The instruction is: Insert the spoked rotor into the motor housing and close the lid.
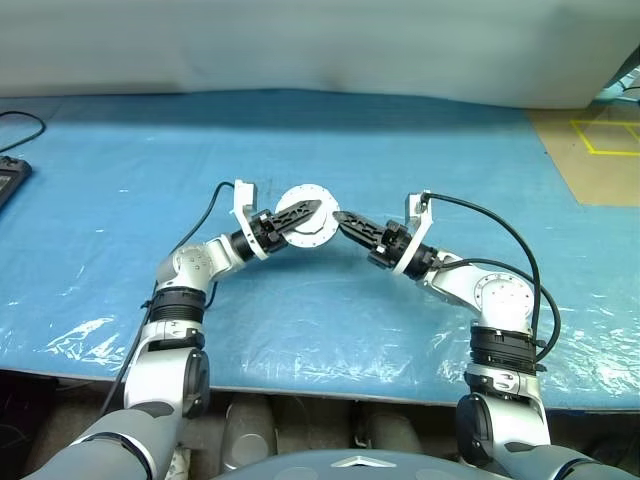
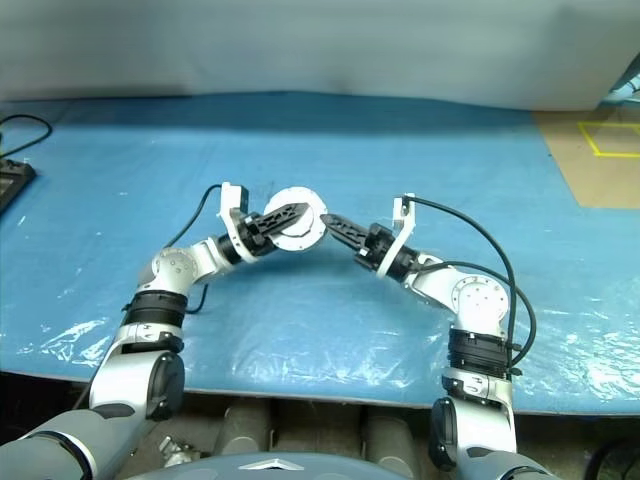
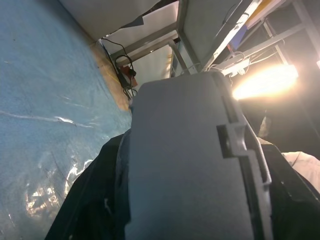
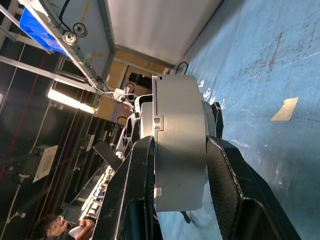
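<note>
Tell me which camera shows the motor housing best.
The right wrist view: the housing sits edge-on between the right tool's fingers. Head views show its round face, small; the left wrist view shows only a close grey surface.

- Desk [image 1: 120,180] under crinkled blue plastic sheeting, glare patches near front edge.
- Pale wall [image 1: 300,40] behind.
- Brown patch of desk top at right, yellow tape square [image 1: 605,137].
- Bright ceiling lamp [image 3: 265,80], metal framing [image 3: 182,30].

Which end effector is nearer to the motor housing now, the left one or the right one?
The left one is nearer. The right end effector has its fingertips only at the housing's rim from the robot's right. The left end effector lies across its face from the left.
</note>
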### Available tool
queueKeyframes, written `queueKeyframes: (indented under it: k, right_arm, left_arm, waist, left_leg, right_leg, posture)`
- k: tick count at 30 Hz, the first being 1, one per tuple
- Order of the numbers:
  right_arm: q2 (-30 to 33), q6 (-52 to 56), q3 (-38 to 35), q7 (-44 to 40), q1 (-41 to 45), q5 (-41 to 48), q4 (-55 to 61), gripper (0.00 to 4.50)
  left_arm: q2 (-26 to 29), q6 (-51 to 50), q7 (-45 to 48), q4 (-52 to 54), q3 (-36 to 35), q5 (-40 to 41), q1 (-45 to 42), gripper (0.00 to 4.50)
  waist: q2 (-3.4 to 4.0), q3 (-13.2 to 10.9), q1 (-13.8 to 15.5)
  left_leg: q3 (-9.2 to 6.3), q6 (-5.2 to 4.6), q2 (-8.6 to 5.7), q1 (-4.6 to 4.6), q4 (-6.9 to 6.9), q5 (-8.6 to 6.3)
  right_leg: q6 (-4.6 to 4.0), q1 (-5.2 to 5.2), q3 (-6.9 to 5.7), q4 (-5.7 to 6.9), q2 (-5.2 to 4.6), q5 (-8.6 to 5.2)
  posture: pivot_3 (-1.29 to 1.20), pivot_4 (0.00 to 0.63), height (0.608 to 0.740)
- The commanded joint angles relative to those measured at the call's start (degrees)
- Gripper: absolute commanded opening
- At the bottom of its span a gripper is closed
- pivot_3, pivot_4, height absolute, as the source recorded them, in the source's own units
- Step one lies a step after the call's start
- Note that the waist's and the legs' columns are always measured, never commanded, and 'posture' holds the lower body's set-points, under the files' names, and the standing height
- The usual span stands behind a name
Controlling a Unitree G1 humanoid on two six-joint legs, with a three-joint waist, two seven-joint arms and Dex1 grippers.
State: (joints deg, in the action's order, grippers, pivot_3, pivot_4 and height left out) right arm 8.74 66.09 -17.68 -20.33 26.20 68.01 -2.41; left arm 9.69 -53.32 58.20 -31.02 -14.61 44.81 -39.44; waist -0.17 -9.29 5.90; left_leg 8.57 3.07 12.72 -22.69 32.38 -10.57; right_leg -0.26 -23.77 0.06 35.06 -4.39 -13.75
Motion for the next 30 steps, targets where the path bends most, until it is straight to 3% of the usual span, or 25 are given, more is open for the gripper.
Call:
queueKeyframes:
  k: [1, 5, 12, 17, 21, 26, 27, 30]
  right_arm:
    - [0.60, -5.41, 0.29, -2.86, 1.80, -2.29, 1.96, 1.90]
    - [0.50, -13.88, 0.17, -1.68, 3.50, -9.13, -0.15, 3.13]
    - [3.01, -20.48, -0.07, -3.33, 3.81, -14.93, -2.81, 3.13]
    - [4.01, -20.75, 0.62, -3.93, 1.35, -16.37, -1.57, 3.13]
    - [3.31, -21.39, 0.94, -3.16, 0.61, -17.32, -0.42, 3.13]
    - [2.65, -21.91, 1.69, -3.12, 0.00, -18.40, 0.17, 3.13]
    - [2.55, -21.99, 1.73, -3.09, 0.02, -18.60, 0.12, 3.15]
    - [2.07, -22.11, 1.41, -2.64, 0.31, -18.63, -0.43, 3.15]
  left_arm:
    - [0.02, 3.81, -2.46, -1.00, -0.97, -1.32, -1.09, 2.73]
    - [-0.60, 9.74, -8.95, -8.17, -6.81, -0.32, -5.25, 2.73]
    - [-0.12, 28.00, -21.60, -23.12, -15.08, -2.02, -14.10, 2.73]
    - [3.11, 41.79, -34.03, -35.61, -22.15, -2.02, -22.02, 2.73]
    - [4.36, 47.88, -42.03, -40.78, -21.77, -6.03, -24.02, 2.73]
    - [4.51, 50.08, -44.33, -42.27, -22.22, -7.41, -23.69, 2.73]
    - [4.65, 50.45, -45.08, -42.42, -22.25, -7.81, -23.51, 3.29]
    - [5.25, 54.35, -46.12, -42.07, -20.27, -11.13, -22.29, 4.09]
  waist:
    - [0.00, 0.00, 0.00]
    - [0.00, 0.00, -0.26]
    - [0.00, 0.00, -0.02]
    - [-0.02, -0.01, 0.04]
    - [-0.02, -0.01, -0.10]
    - [-0.08, -0.05, 0.40]
    - [-0.09, -0.05, 0.41]
    - [-0.09, -0.05, 0.39]
  left_leg:
    - [-0.01, 0.00, 0.00, 0.00, 0.03, 0.00]
    - [-0.03, 0.04, 0.00, 0.01, 0.22, -0.03]
    - [-0.14, 0.06, -0.02, -0.07, 0.44, -0.04]
    - [-0.22, 0.02, -0.02, -0.26, 0.50, -0.01]
    - [-0.26, 0.06, -0.02, -0.30, 0.50, -0.04]
    - [-0.35, 0.07, -0.02, -0.38, 0.60, -0.04]
    - [-0.37, 0.07, -0.02, -0.40, 0.63, -0.04]
    - [-0.37, 0.07, -0.04, -0.35, 0.66, -0.04]
  right_leg:
    - [0.00, 0.00, 0.00, 0.04, 0.00, 0.00]
    - [0.01, -0.01, 0.02, 0.24, -0.01, 0.00]
    - [0.05, 0.01, 0.00, 0.41, 0.01, 0.03]
    - [0.11, 0.00, -0.10, 0.31, 0.08, 0.06]
    - [0.13, -0.04, -0.14, 0.31, 0.08, 0.07]
    - [0.17, -0.04, -0.21, 0.35, 0.07, 0.09]
    - [0.17, -0.03, -0.22, 0.36, 0.05, 0.10]
    - [0.18, -0.02, -0.21, 0.42, 0.02, 0.10]
  posture:
    - [0.00, 0.150, 0.740]
    - [0.00, 0.150, 0.740]
    - [0.00, 0.150, 0.740]
    - [0.00, 0.150, 0.740]
    - [0.00, 0.150, 0.740]
    - [0.00, 0.150, 0.740]
    - [0.00, 0.150, 0.740]
    - [0.00, 0.150, 0.740]
